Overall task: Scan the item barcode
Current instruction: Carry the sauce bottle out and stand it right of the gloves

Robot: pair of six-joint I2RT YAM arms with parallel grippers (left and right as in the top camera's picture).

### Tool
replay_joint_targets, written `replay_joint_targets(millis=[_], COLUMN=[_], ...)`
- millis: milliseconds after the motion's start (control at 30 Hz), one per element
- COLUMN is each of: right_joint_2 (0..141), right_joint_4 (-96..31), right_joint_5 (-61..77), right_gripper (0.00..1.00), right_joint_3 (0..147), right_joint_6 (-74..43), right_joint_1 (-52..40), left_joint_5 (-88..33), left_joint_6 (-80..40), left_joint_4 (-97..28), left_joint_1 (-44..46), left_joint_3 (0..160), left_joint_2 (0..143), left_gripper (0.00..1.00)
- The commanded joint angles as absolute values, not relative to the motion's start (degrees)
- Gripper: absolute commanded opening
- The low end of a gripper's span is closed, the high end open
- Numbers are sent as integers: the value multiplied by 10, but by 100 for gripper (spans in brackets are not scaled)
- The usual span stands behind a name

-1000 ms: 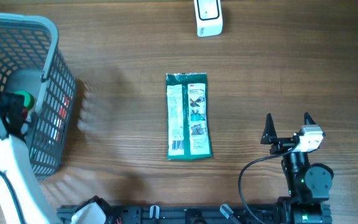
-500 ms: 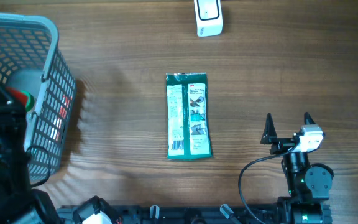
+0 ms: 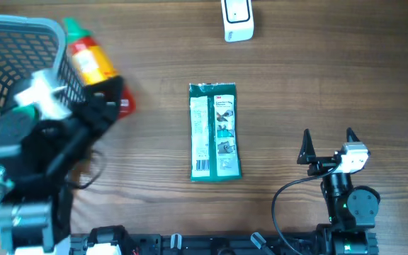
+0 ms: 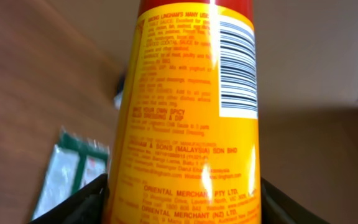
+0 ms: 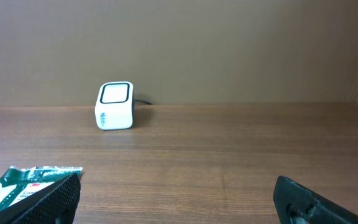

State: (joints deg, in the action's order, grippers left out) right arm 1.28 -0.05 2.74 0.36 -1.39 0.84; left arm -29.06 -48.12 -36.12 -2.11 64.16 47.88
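A yellow sauce bottle point(image 3: 91, 62) with a green cap and a red band hangs above the table beside the basket, with my left gripper point(image 3: 105, 92) shut on its lower body. In the left wrist view the bottle point(image 4: 191, 106) fills the frame between both dark jaws, and its barcode point(image 4: 237, 68) faces the camera. The white scanner point(image 3: 237, 20) stands at the far edge, also visible as the scanner point(image 5: 115, 106) in the right wrist view. My right gripper point(image 3: 328, 147) rests open near the front right, with nothing between its fingers.
A grey mesh basket point(image 3: 30, 30) stands at the left edge, partly behind my left arm. A green flat packet point(image 3: 214, 131) lies mid-table, label up. A black cable loops through the air beside the right gripper.
My left arm has come up out of the basket and swung right with the yellow bottle in its grip. The right arm and the green packet have not moved.
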Motion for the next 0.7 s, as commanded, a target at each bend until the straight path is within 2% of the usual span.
replay_joint_targets(millis=[0, 133, 333, 467, 667], right_joint_2=[13, 13, 13, 13, 13], right_joint_4=[1, 1, 1, 1, 1], right_joint_5=[26, 26, 26, 26, 26], right_gripper=[100, 100, 100, 100, 100], right_joint_3=[3, 3, 3, 3, 3], right_joint_6=[-8, -8, -8, -8, -8], right_joint_1=[6, 6, 6, 6, 6], left_joint_5=[-157, -76, -60, -49, -38], left_joint_6=[-452, -455, -472, -474, -487], left_joint_4=[-380, -361, -248, -202, -185], left_joint_1=[139, 288, 416, 446, 452], left_joint_3=[649, 649, 649, 649, 649], left_joint_2=[550, 668, 883, 989, 1049], left_gripper=[63, 63, 64, 64, 64])
